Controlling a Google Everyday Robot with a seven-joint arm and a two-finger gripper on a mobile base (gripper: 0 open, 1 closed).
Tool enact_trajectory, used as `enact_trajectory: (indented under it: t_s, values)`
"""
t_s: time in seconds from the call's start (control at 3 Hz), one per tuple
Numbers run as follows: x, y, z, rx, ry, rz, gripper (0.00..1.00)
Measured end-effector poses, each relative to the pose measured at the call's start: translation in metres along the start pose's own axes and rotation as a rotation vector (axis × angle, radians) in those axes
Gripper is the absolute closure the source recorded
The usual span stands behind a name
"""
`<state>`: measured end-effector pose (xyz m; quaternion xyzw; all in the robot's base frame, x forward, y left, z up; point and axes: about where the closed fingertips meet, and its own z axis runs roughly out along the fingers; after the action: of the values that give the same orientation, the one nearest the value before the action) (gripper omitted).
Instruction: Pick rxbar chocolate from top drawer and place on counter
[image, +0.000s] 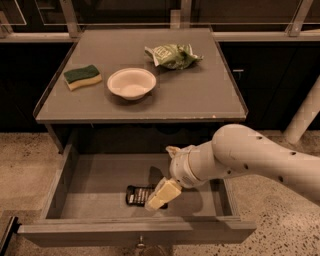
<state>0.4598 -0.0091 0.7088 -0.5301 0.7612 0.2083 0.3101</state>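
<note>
The rxbar chocolate (138, 195) is a small flat black bar lying on the floor of the open top drawer (90, 185), near its front middle. My gripper (156, 199) reaches down into the drawer from the right, and its pale tip sits over the bar's right end, hiding that end. I cannot tell if it touches the bar. The grey counter (200, 95) lies above the drawer.
On the counter are a green and yellow sponge (82, 77) at the left, a white bowl (131, 83) in the middle and a green snack bag (172, 55) at the back. The drawer's front panel (135, 234) carries a small metal pull. My arm (250, 160) spans the drawer's right side.
</note>
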Motion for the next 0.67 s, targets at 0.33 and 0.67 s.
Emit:
enact_trajectory:
  t_s: [0.33,0.67]
  values:
    - [-0.0089,-0.0048,0.0526,-0.022,-0.058,-0.01,0.0]
    - [-0.0091,-0.0048,0.054,-0.022,-0.059,-0.01,0.0]
